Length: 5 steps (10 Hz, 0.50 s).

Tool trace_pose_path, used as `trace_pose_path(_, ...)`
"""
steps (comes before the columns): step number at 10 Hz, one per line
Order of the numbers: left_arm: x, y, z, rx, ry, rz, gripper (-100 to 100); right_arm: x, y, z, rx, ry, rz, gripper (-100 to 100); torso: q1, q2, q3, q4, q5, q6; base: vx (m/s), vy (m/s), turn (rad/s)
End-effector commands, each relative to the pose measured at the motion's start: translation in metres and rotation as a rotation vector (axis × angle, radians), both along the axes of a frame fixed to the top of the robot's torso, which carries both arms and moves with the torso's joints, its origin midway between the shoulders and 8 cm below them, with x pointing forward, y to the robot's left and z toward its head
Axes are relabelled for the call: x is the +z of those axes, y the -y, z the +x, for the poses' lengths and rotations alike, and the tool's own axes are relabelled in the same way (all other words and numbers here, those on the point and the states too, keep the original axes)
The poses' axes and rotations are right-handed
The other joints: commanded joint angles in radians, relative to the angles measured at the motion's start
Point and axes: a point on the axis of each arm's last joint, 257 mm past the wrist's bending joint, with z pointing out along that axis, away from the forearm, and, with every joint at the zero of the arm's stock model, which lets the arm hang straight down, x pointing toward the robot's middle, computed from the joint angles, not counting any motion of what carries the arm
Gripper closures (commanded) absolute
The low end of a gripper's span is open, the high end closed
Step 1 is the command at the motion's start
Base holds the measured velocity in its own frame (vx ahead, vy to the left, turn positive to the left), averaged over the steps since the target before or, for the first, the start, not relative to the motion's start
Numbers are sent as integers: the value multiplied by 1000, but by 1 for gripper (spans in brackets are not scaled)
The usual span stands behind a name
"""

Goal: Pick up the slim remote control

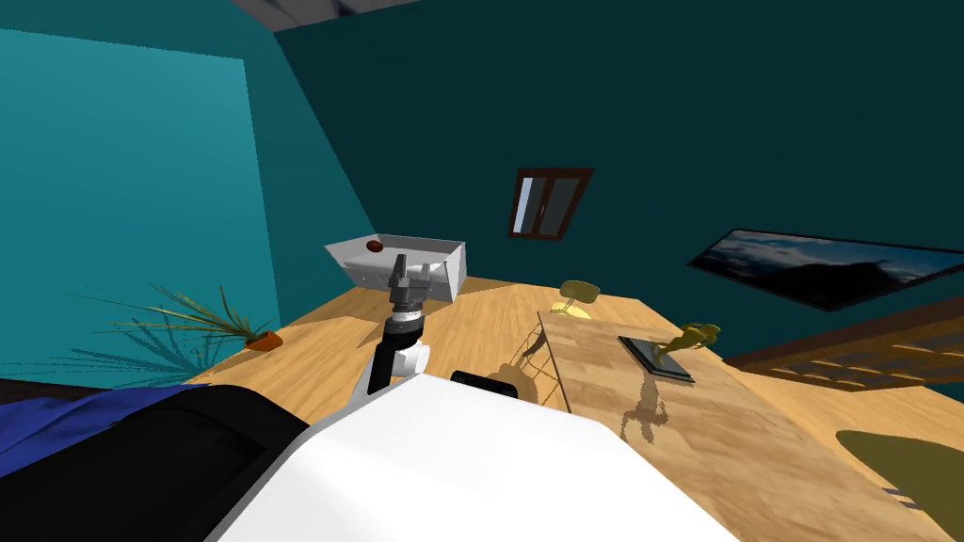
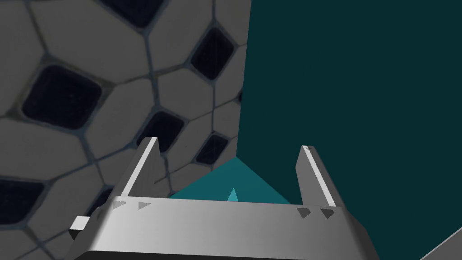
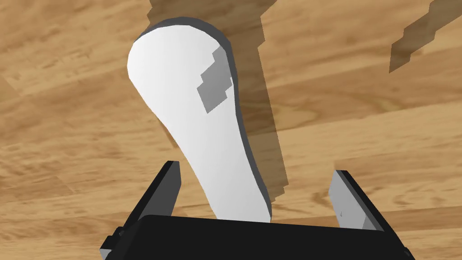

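Note:
The slim remote control (image 3: 189, 104) is white with a grey edge and a wide rounded far end. It lies flat on a wooden surface (image 3: 361, 113). My right gripper (image 3: 257, 194) hovers just over it, open, with the remote's narrow end between the two fingers and nearer one of them. Neither finger touches it. My left arm is raised in front of my chest, with its gripper (image 1: 411, 270) (image 2: 230, 169) open and empty.
A long wooden table (image 1: 715, 442) runs along my right, with a yellow figurine (image 1: 694, 336) on a dark slab (image 1: 656, 358). A yellow chair (image 1: 576, 295) stands at its far end. Ahead is a white open box (image 1: 442, 273), and a potted plant (image 1: 221, 325) stands at the left.

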Motion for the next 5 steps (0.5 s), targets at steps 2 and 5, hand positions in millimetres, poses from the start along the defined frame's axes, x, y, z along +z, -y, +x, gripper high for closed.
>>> trace_pose_path(2, 0, 0, 0, 0, 0, 0, 0, -4, -11, -35, 57, -90, 17, -100, -1, 0, 0, 0, 0, 0, -42, -60, 347)
trace_pose_path(5, 0, 0, 0, 0, 0, 0, 0, -12, -28, -58, 102, -150, 51, -100, -1, 1, 1, 0, -1, 1, -51, -58, 228)
